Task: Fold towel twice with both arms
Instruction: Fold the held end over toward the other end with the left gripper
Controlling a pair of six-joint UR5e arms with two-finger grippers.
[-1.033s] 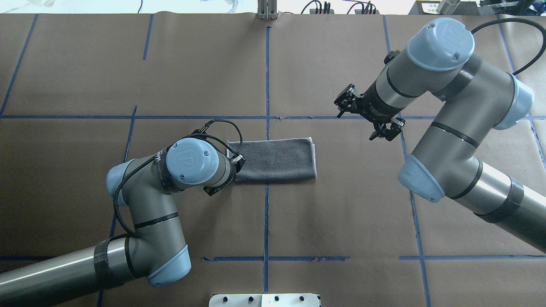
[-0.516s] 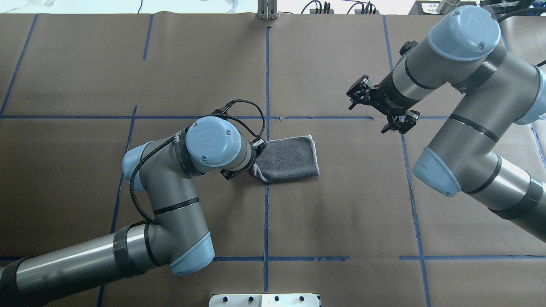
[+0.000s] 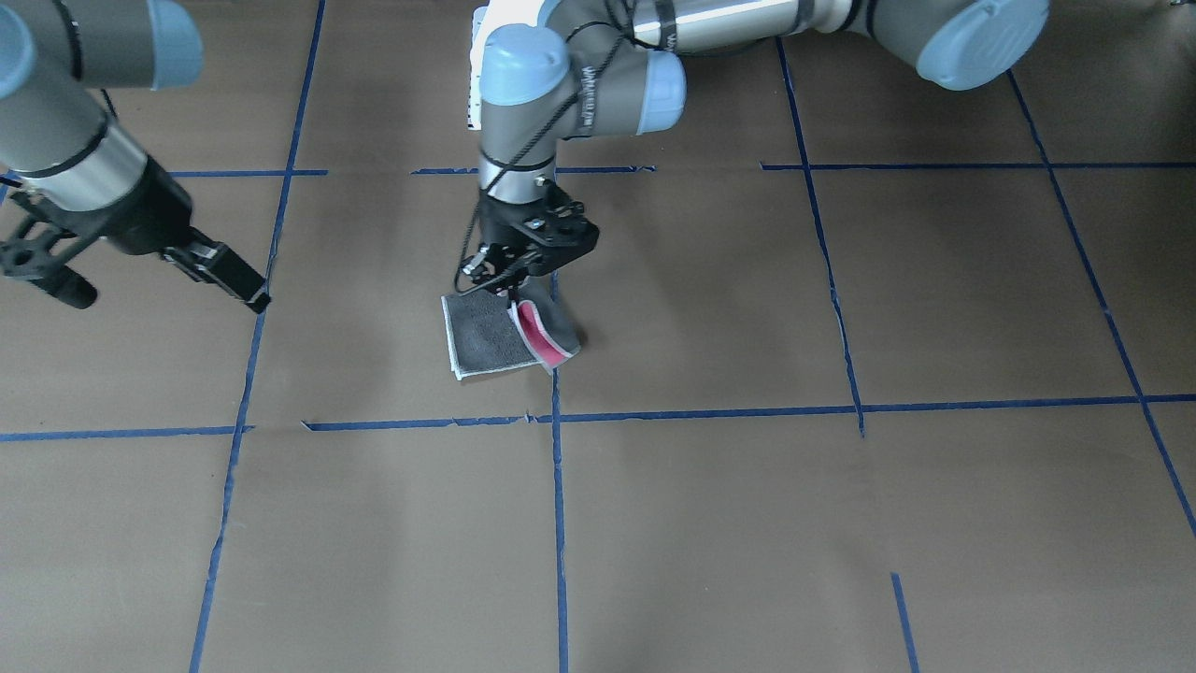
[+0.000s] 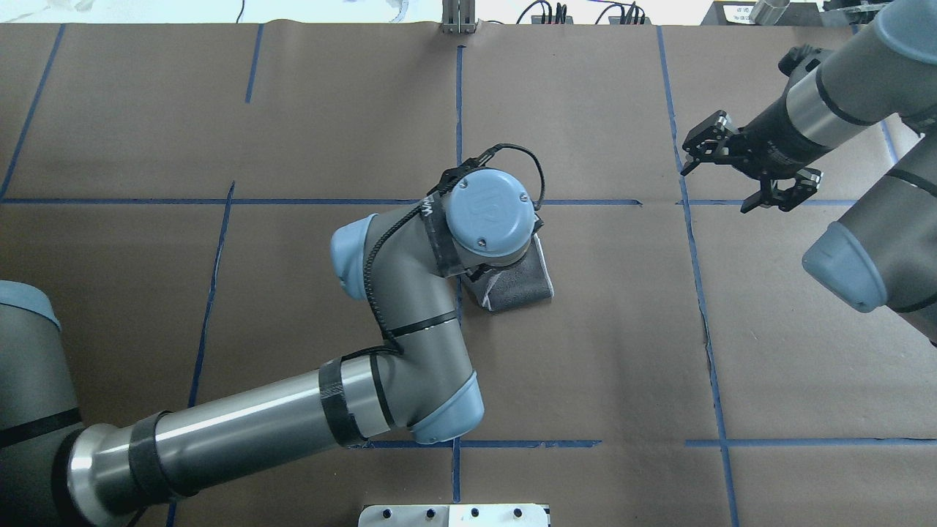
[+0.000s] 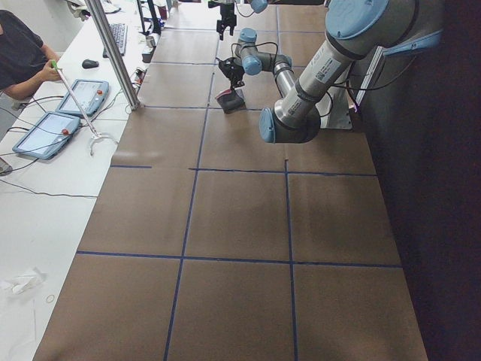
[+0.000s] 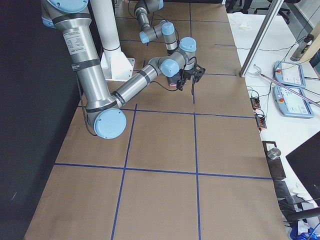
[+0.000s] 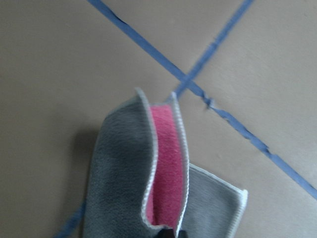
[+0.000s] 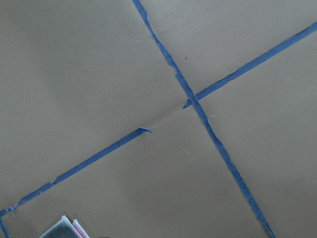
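Observation:
The towel [image 4: 521, 282] lies half folded near the table's middle, dark grey outside. My left gripper [image 3: 512, 292] is shut on its lifted end and holds that end up over the rest. The bright pink inner face [image 3: 536, 336] shows in the fold and in the left wrist view [image 7: 167, 168]. In the overhead view the left wrist covers the grip. My right gripper [image 4: 715, 190] is open and empty, well off to the right of the towel. It also shows in the front-facing view [image 3: 168, 299]. A towel corner [image 8: 67, 229] shows in the right wrist view.
Brown paper covers the table [image 4: 600, 366], marked with a blue tape grid [image 4: 457, 351]. A white base plate [image 4: 454, 514] sits at the near edge. An operator [image 5: 22, 60] with tablets [image 5: 45, 131] sits at the far side bench.
My left gripper has carried the towel's left end up and to the right, over the rest of the towel. My right arm has drawn back to the right and away.

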